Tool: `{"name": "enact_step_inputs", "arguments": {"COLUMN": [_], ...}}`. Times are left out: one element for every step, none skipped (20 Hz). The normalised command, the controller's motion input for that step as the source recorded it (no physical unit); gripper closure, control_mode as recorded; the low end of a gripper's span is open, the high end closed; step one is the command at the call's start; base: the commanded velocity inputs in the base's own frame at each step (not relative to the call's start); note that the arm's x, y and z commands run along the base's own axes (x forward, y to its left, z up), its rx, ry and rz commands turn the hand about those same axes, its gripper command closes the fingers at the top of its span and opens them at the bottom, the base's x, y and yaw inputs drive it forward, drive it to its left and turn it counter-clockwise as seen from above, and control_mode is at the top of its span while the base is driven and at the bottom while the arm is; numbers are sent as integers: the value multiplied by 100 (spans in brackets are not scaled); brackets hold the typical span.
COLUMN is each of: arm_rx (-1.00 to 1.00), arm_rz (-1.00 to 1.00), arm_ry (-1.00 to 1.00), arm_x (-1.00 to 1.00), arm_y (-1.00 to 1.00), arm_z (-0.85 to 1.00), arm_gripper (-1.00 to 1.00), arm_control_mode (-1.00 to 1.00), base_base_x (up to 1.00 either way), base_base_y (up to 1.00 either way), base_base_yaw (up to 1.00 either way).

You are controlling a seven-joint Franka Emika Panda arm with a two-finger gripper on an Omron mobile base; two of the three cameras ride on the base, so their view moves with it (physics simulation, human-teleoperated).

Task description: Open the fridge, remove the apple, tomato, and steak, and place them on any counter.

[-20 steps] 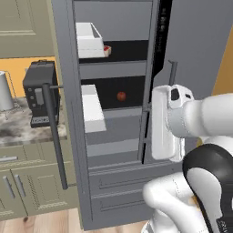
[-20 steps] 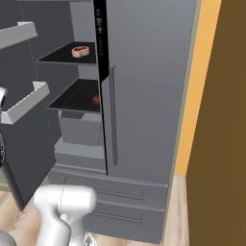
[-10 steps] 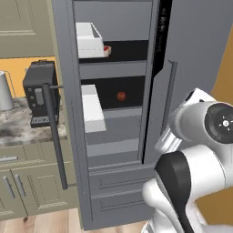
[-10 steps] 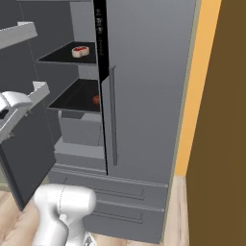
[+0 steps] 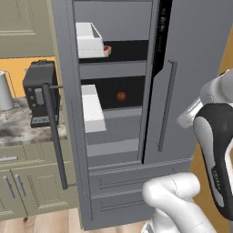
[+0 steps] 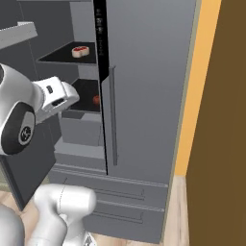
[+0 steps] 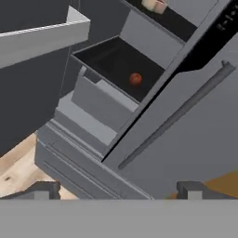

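The dark grey fridge (image 5: 182,68) stands with its left door (image 5: 63,113) swung open and its right door (image 6: 149,86) closed. The steak (image 5: 107,49) (image 6: 81,50) lies on the upper shelf and shows at the top edge of the hand view (image 7: 155,4). A small red round fruit (image 5: 121,96) (image 6: 96,99) (image 7: 135,79) sits on the middle shelf; I cannot tell whether it is the apple or the tomato. My gripper (image 7: 117,193) is open, holds nothing and hangs well short of the shelves. The speckled counter (image 5: 18,132) lies left of the fridge.
The open door carries white bins (image 5: 88,38) and a long bar handle (image 5: 54,136). A black coffee machine (image 5: 41,93) and a paper towel roll stand on the counter. The right door's handle (image 7: 181,111) runs well ahead of my hand. Drawers (image 6: 110,192) fill the fridge base.
The arm has swung away from the front of the right door, and the hand now points at the open shelves. The fridge and the food have not moved.
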Motion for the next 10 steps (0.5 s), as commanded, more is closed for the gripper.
{"name": "enact_step_inputs", "arguments": {"arm_rx": [25,27,26,27,26,25,23,25,26,27], "arm_rz": [-19,-23,-24,-26,-25,-28,-30,-29,-27,-23], "arm_ry": [-23,-19,-20,-10,-9,-1,0,0,0,0], "arm_x": [22,29,24,27,36,39,73,87,94,97], "arm_y": [-56,-53,-65,-73,-73,-79,-80,-53,-42,-24], "arm_z": [0,-4,0,0,0,0,-1,0,-4,-4], "arm_gripper": [-100,-100,-100,-100,-100,-100,-100,-100,-100,-100], "arm_control_mode": [-100,-100,-100,-100,-100,-100,-100,-100,-100,-100], "base_base_x": [0,0,0,0,0,0,0,0,0,0], "base_base_y": [0,0,0,0,0,0,0,0,0,0], "base_base_yaw": [0,0,0,0,0,0,0,0,0,0]}}
